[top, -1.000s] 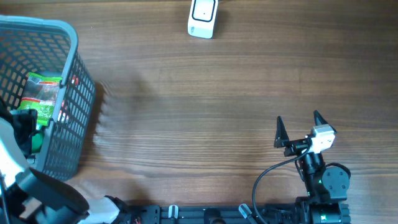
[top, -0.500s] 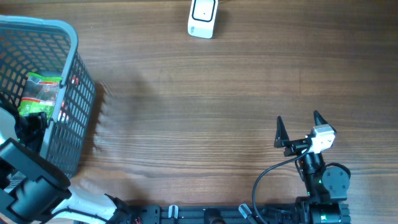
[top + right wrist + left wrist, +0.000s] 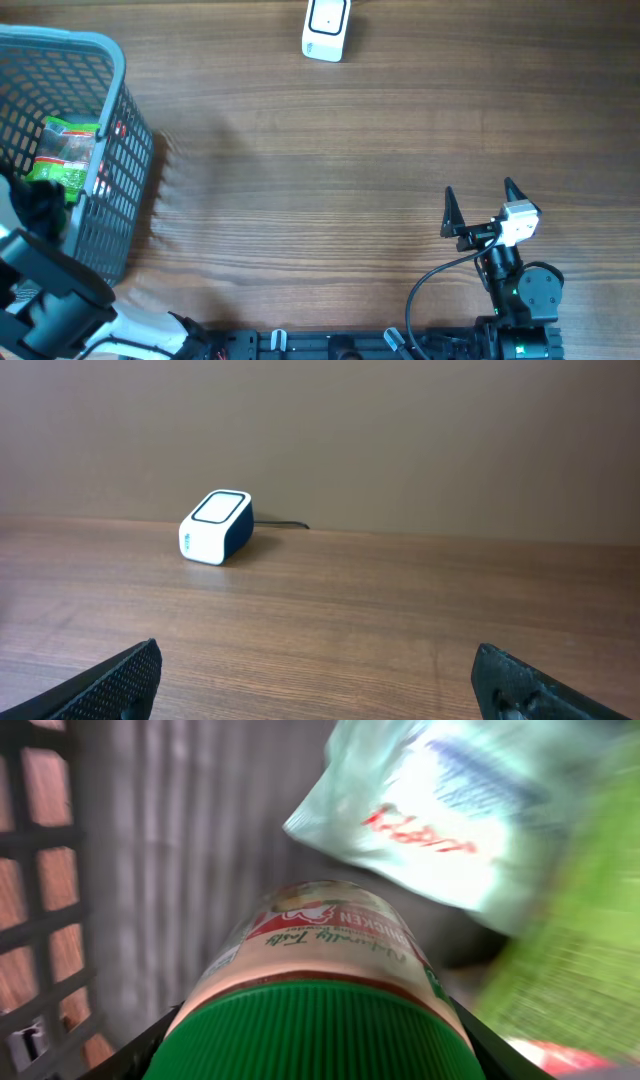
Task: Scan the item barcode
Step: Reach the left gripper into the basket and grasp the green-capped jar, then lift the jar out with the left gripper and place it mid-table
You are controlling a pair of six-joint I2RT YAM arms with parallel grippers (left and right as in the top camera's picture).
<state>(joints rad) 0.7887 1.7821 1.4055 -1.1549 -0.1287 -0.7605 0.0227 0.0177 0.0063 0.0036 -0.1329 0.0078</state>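
The item is a jar with a ribbed green lid (image 3: 315, 1035) and a red and white label (image 3: 320, 935), lying inside the grey mesh basket (image 3: 115, 60). My left gripper (image 3: 312, 1020) reaches down into the basket's near corner (image 3: 42, 208); its black fingers press against both sides of the lid, shut on the jar. The white and dark barcode scanner (image 3: 326, 28) stands at the table's far edge, also seen in the right wrist view (image 3: 215, 527). At the near right my right gripper (image 3: 479, 200) hangs open over bare wood, nothing between its fingers (image 3: 315, 665).
A pale packet with red lettering (image 3: 450, 810) and a green packet (image 3: 575, 950) lie in the basket beyond the jar. From overhead a green packet (image 3: 65, 150) shows beside my left arm. The basket wall (image 3: 45, 890) stands close on the left.
My left arm has shifted over the basket's near corner and sits lower in it. The right arm and the scanner have not moved.
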